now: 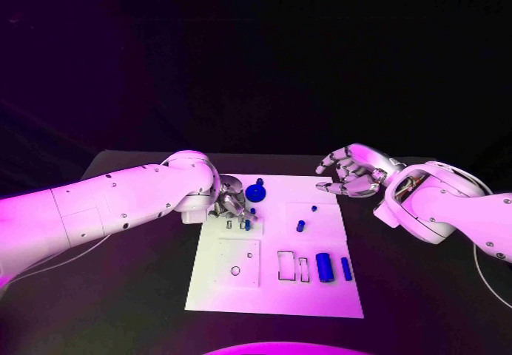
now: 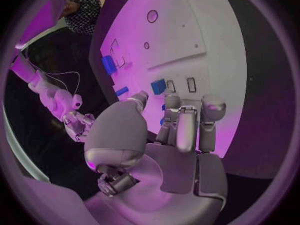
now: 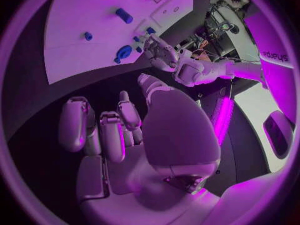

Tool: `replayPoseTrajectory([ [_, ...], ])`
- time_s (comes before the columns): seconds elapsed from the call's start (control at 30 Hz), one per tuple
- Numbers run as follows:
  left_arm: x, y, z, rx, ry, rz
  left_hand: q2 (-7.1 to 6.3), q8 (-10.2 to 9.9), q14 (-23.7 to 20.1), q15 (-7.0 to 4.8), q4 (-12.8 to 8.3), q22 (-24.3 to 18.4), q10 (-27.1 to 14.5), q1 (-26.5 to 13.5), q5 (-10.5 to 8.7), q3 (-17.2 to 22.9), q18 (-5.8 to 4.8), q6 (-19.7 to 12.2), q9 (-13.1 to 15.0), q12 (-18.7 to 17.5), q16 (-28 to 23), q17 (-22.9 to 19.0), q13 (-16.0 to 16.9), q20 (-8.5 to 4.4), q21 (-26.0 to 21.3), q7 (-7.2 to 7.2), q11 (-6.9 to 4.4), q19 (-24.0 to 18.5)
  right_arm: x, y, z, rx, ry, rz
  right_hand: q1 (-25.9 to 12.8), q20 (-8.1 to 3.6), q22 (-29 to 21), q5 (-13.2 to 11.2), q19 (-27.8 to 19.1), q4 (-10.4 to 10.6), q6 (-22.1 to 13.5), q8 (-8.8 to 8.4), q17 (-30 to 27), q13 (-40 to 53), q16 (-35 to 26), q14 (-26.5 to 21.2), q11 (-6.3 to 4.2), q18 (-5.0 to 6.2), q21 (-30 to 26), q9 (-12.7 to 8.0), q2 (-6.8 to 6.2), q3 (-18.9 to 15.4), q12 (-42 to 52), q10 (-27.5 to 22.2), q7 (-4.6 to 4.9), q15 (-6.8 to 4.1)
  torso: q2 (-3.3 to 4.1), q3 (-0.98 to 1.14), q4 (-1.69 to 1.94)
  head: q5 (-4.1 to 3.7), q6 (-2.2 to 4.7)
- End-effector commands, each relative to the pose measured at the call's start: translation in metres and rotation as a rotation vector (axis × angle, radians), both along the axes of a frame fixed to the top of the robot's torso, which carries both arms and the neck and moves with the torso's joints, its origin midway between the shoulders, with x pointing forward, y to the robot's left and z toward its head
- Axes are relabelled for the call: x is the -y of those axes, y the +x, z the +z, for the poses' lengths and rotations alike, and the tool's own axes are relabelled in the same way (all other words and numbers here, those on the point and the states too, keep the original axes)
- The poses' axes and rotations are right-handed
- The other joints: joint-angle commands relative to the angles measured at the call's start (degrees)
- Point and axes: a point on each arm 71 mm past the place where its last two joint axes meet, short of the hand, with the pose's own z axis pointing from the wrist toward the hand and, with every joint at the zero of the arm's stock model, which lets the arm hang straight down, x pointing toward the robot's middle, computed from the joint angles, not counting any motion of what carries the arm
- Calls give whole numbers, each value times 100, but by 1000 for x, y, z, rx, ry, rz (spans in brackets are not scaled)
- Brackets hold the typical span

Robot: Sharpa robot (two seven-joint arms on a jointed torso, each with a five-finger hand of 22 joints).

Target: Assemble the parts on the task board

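Left hand (image 1: 229, 205) fingers above task board (image 1: 280, 296), grasp unclear; right hand (image 1: 352, 171) empty, fingers spread, off board.

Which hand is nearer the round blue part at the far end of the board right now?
Left. The left hand is over the task board just beside the round blue part. The right hand hovers off the board's far right corner, farther away.

The task board (image 1: 275, 292) looks like a smooth, matt white plate. The parts (image 1: 323, 267) on it read as glossy blue plastic. The worktop (image 1: 128, 296) is matt black. Both the left hand (image 2: 181, 135) and the right hand (image 3: 119, 130) have a satin, metallic silver finish; the arm shells (image 1: 96, 211) are smooth, glossy white plastic.
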Motion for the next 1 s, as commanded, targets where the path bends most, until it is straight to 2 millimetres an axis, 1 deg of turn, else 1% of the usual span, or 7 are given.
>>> replayPoseTrajectory([
  [0.03,3,-1,-2,-30,-4,-12,46,-34,140,15,-12,4,-49,33,10,-24,-99,-51,10,21,23,238,3,13,26,5,-4,16,-2,-1,-1,1,-10,15,-35,-8,440,12,-50,-4,-13,26,809,-1,-23,415,-14,108,-20,-5,5,-43,-24,-13,-6,-45,3,0,-1,-1,-4],
  [0.13,3,-1,-3,-34,-2,-10,60,-41,144,16,-12,12,-49,64,16,-19,-99,-49,12,28,30,247,11,16,30,7,-3,18,-2,0,-1,0,-11,16,-35,-8,440,12,-50,-4,-13,26,809,-1,-23,415,-14,108,-20,-5,5,-43,-24,-13,-6,-45,2,-4,-2,-1,-20],
  [0.3,3,-1,-5,-39,-8,-6,86,-58,145,19,-16,21,-57,144,25,-6,-99,-41,16,38,36,252,14,21,37,9,-1,17,-2,0,-1,-1,-11,17,-33,-9,437,23,-51,-4,-15,29,808,-2,-25,414,-14,109,-25,-6,9,-41,-24,-13,-6,-45,-1,2,0,-9,-30],
  [0.43,4,-1,-5,-45,-11,-7,94,-70,145,21,-19,26,-62,208,28,1,-99,-35,19,45,38,253,17,24,41,10,0,14,-2,0,-1,-1,-11,18,-33,-9,437,23,-51,-4,-15,29,808,-2,-25,414,-14,109,-25,-6,9,-41,-24,-13,-6,-45,1,1,-8,-9,-28],
  [0.53,5,-1,-6,-50,-13,-6,106,-81,144,21,-22,35,-64,281,31,13,-100,-25,24,53,40,255,21,27,46,10,0,14,-3,0,-1,-3,-12,18,-33,-9,437,23,-51,-4,-15,29,808,-2,-25,414,-14,109,-25,-6,9,-41,-24,-13,-6,-45,-3,2,-5,-12,-33],
  [0.77,5,-2,-7,-62,-21,-5,169,-135,143,20,-30,45,-94,589,34,113,-98,-5,35,55,48,263,3,32,55,6,-4,-3,-3,0,-2,-4,-13,18,-25,-10,438,43,-50,-7,-17,35,803,-5,-28,413,-14,109,-26,-8,20,-33,-27,-15,-7,-46,-2,3,3,-19,-34],
  [1.0,6,-2,-7,-87,-44,4,251,-208,155,-2,-60,77,-114,1083,26,476,-98,30,61,37,69,292,-31,24,73,-22,-31,-12,-3,0,-2,-5,-13,19,-7,-11,435,75,-53,-14,-21,44,801,-7,-31,413,-15,110,-36,-11,27,-22,-28,-15,-7,-47,-2,3,2,-24,-43],
])
